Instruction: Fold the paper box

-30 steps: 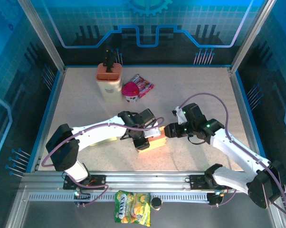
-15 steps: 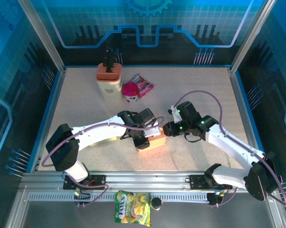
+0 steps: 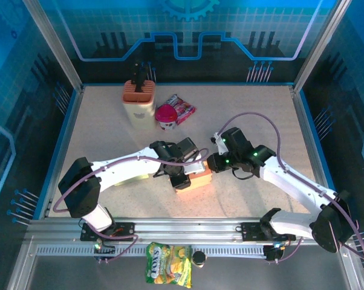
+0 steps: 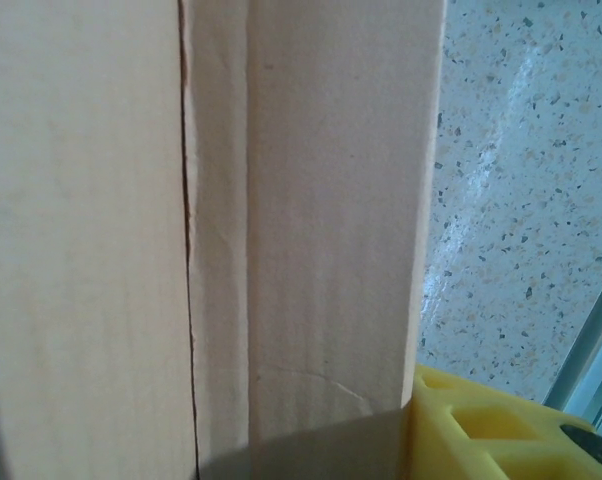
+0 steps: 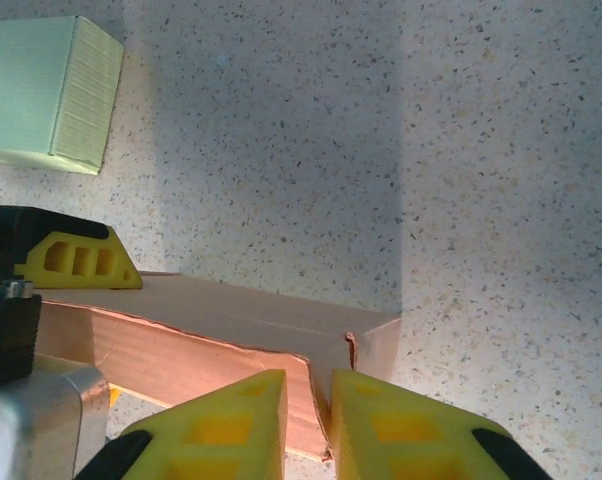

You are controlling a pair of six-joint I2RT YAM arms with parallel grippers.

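The paper box (image 3: 196,180) is brown cardboard, lying partly folded at the middle of the table. My left gripper (image 3: 181,173) is part open at its left part. In the left wrist view the cardboard (image 4: 281,200) runs between the jaws, with one yellow finger (image 4: 481,430) against its edge. My right gripper (image 3: 210,164) reaches the box from the right. In the right wrist view its yellow fingers (image 5: 221,425) stand almost together, around an upright flap edge of the box (image 5: 231,325); the gripper (image 5: 309,415) is still closing on it.
A beige holder (image 3: 139,99), a pink cup (image 3: 166,116) and a snack packet (image 3: 183,107) stand at the back. A pale green box (image 5: 46,95) lies on the table beyond the cardboard. A yellow snack bag (image 3: 169,272) rests on the front rail.
My right arm has moved left to the box's right end and its jaws have narrowed onto the flap. The left arm and the box have stayed put.
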